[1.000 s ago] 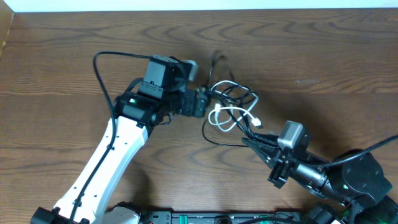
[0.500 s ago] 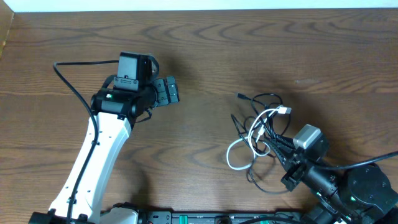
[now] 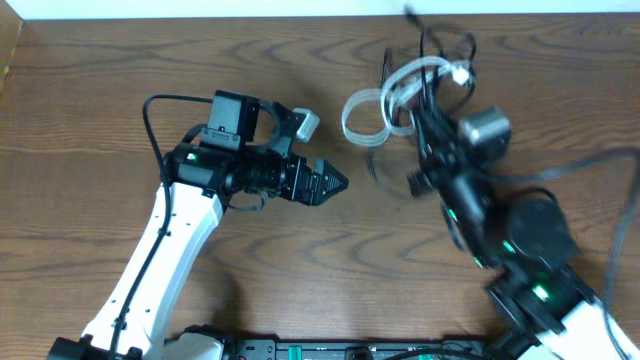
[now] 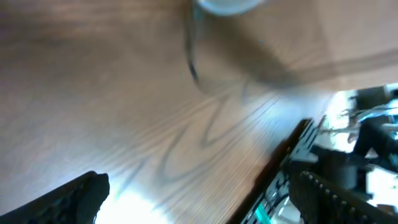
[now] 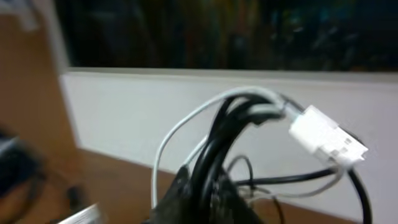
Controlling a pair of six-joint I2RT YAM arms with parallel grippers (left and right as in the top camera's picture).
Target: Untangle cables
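The right gripper is clamped on the cables, a blurred black-and-white bundle lifted off the bench at its far edge. Its arm stretches from the near right corner. The left gripper is spread and empty at mid-bench, pointing toward the right edge.

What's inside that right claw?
A bunch of black and white cables, one white plug sticking out. Where exactly the right gripper pinches them is covered by the cords.
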